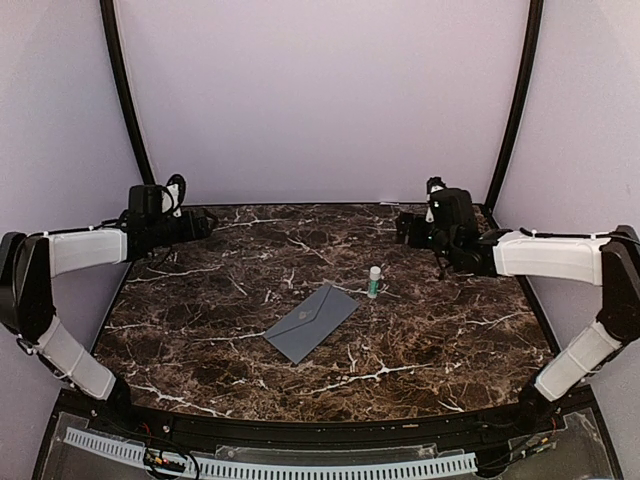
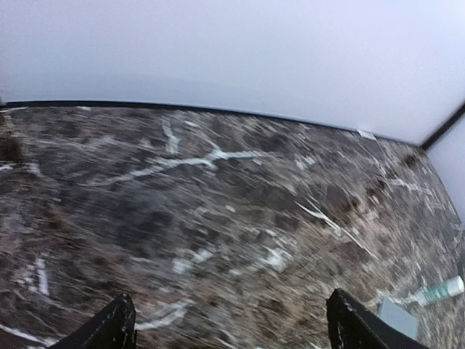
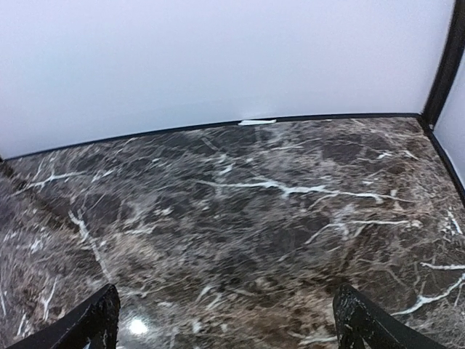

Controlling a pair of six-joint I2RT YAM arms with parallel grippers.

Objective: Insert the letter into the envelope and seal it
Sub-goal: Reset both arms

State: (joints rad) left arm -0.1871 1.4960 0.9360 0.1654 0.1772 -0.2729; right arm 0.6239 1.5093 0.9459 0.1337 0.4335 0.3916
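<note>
Jaws both wide apart; envelope lies diagonal, near-left to far-right

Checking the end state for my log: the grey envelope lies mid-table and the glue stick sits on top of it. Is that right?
Not quite. The envelope does lie mid-table, but the glue stick is on the table beside the envelope's far right corner, not on top of it. The top external view shows this.

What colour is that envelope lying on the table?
The envelope is plain slate grey, seen best in the top external view.
</note>
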